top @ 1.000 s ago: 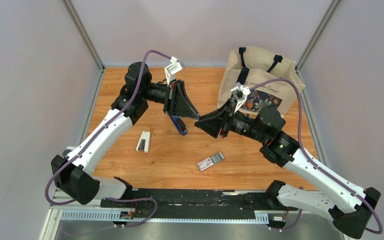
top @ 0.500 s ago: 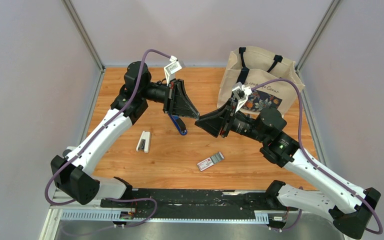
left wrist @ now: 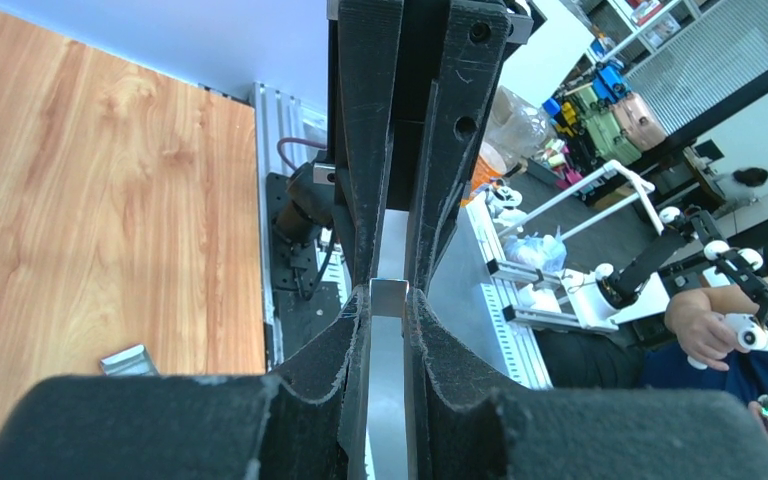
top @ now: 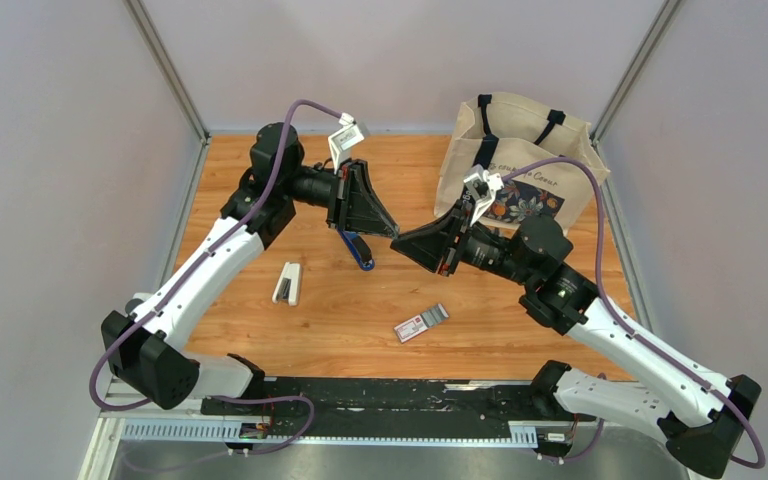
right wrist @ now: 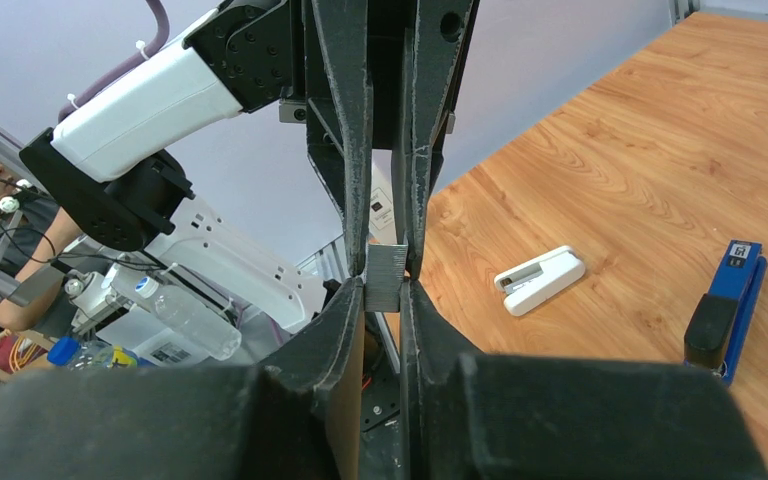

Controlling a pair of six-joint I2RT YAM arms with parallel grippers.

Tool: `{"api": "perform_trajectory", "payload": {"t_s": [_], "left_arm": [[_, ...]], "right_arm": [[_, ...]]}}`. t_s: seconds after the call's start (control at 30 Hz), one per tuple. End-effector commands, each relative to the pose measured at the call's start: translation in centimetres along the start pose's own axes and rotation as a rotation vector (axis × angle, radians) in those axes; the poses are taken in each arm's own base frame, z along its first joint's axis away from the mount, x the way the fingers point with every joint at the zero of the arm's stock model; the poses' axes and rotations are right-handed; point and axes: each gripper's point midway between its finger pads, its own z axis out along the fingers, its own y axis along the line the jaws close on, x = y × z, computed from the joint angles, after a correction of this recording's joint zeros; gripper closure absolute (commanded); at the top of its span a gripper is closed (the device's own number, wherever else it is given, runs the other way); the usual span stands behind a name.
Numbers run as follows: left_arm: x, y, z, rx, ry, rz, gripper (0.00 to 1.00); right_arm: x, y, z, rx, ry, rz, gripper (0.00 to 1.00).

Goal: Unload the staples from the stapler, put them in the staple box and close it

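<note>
The dark-blue stapler (top: 359,249) lies on the wooden table just below my left gripper. It also shows in the right wrist view (right wrist: 728,308), closed and flat on the wood. My left gripper (top: 391,229) and right gripper (top: 396,244) meet tip to tip above the table. A short silver strip of staples (right wrist: 386,274) sits between the tips. In the left wrist view, the left gripper (left wrist: 390,296) is shut on the strip (left wrist: 390,330). In the right wrist view, the right gripper (right wrist: 385,287) is shut on its end.
A white stapler (top: 287,283) lies left of the blue one, also in the right wrist view (right wrist: 540,279). A small staple box (top: 422,322) lies at the front centre. A beige tote bag (top: 520,160) stands at the back right.
</note>
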Motion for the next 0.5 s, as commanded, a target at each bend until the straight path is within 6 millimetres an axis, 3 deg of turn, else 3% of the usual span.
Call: {"api": "perform_trajectory", "payload": {"t_s": [0.0,0.13,0.23,0.27,0.3,0.33,0.47], "left_arm": [[-0.6,-1.4,-0.3,0.005,0.002,0.065,0.86],[-0.4,-1.3,-0.4,-0.009,0.010,0.083,0.79],[0.0,-1.2,-0.5,-0.022,0.017,0.085,0.66],[0.1,-1.2,-0.5,-0.025,0.020,0.078,0.60],[0.1,-1.2,-0.6,-0.030,0.020,0.078,0.33],[0.1,-1.0,-0.6,-0.039,0.017,0.086,0.21],[0.0,-0.9,-0.8,-0.083,0.023,0.083,0.20]], "right_arm": [[-1.4,0.7,-0.1,-0.025,-0.054,-0.021,0.91],[-1.1,0.0,-0.5,0.008,-0.050,-0.016,0.96],[-0.8,-0.5,-0.9,0.037,-0.045,-0.018,0.98],[-0.7,-0.7,-1.0,0.047,-0.041,-0.018,0.99],[-0.7,-0.8,-1.2,0.053,-0.040,-0.019,1.00],[-0.2,-1.1,-1.3,0.070,-0.023,-0.017,1.00],[1.3,-2.6,-1.8,0.136,0.029,-0.004,1.00]]}}
